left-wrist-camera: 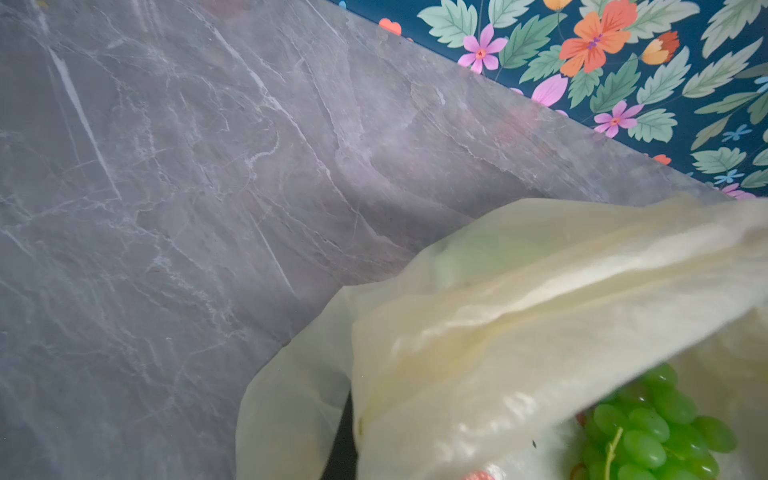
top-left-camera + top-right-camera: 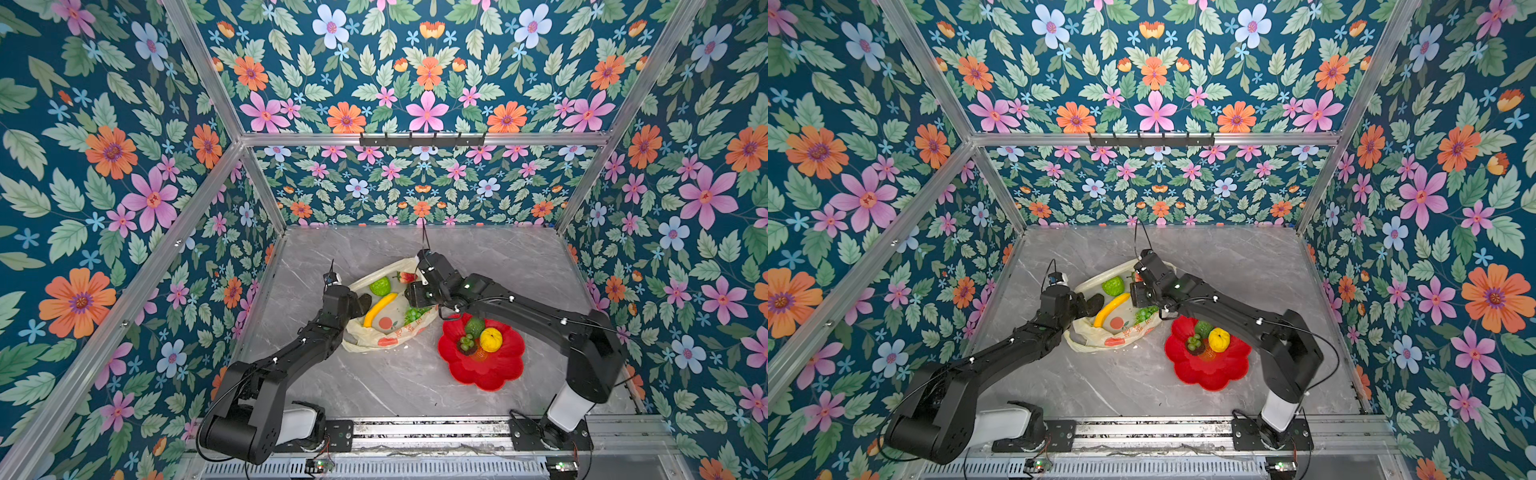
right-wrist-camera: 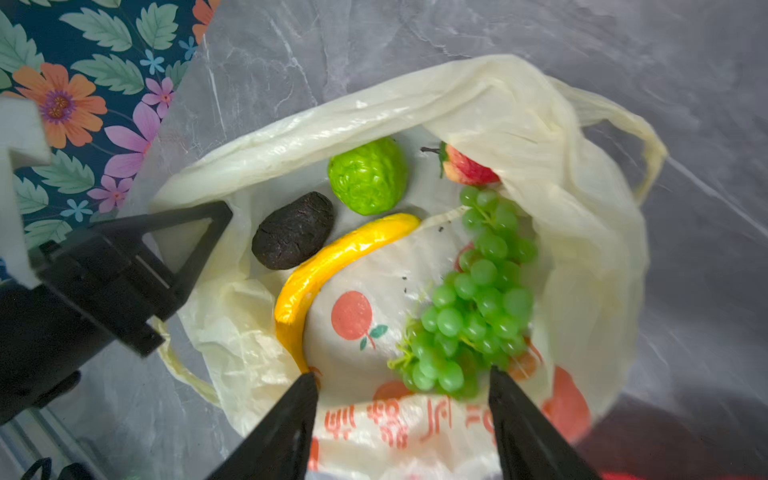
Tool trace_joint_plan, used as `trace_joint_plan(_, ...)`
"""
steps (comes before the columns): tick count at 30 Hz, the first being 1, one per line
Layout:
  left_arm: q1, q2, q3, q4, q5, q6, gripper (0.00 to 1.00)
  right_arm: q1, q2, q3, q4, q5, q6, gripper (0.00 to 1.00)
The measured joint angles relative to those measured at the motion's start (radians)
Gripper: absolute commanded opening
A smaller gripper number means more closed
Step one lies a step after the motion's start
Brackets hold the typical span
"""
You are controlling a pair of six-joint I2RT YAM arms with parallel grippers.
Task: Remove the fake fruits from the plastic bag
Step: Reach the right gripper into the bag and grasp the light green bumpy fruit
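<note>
The plastic bag (image 2: 376,338) lies open on the marble table, cream-yellow with orange prints and red lettering. Inside it are a yellow banana (image 3: 332,266), a bumpy lime-green fruit (image 3: 368,176), a dark avocado (image 3: 293,230), a red strawberry (image 3: 465,166) half under the bag's fold, and a green grape bunch (image 3: 478,291). My left gripper (image 3: 222,214) is shut on the bag's rim beside the dark avocado. My right gripper (image 3: 401,380) hangs open above the bag's mouth, with nothing between its fingers. The left wrist view shows bag film (image 1: 519,311) and the grapes (image 1: 648,428).
A red flower-shaped plate (image 2: 482,374) sits right of the bag, holding a green avocado (image 2: 473,326), a yellow citrus (image 2: 491,339) and a small grape bunch (image 2: 466,343). Floral walls enclose the table on three sides. The right arm reaches over the plate's far edge.
</note>
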State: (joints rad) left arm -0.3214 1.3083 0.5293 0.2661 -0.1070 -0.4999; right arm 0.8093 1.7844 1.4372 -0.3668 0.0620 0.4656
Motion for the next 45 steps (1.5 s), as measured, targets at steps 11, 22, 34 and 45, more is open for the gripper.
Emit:
trace_joint_plan(11, 0.001, 0.016, 0.015, -0.014, 0.023, -0.002, 0.0, 0.0, 0.307, 0.245, 0.057, -0.03, 0.06, 0.73)
trace_joint_plan(22, 0.001, 0.012, 0.015, -0.014, 0.031, -0.01, 0.0, -0.001, 0.464, 0.362, 0.105, 0.002, 0.103, 0.91)
trace_joint_plan(34, 0.002, 0.009, 0.013, -0.013, 0.051, -0.01, 0.0, -0.001, 0.602, 0.55, 0.089, 0.019, 0.107, 0.87)
trace_joint_plan(45, 0.002, 0.003, 0.011, -0.012, 0.057, -0.01, 0.0, -0.001, 0.724, 0.713, -0.006, -0.011, 0.11, 0.86)
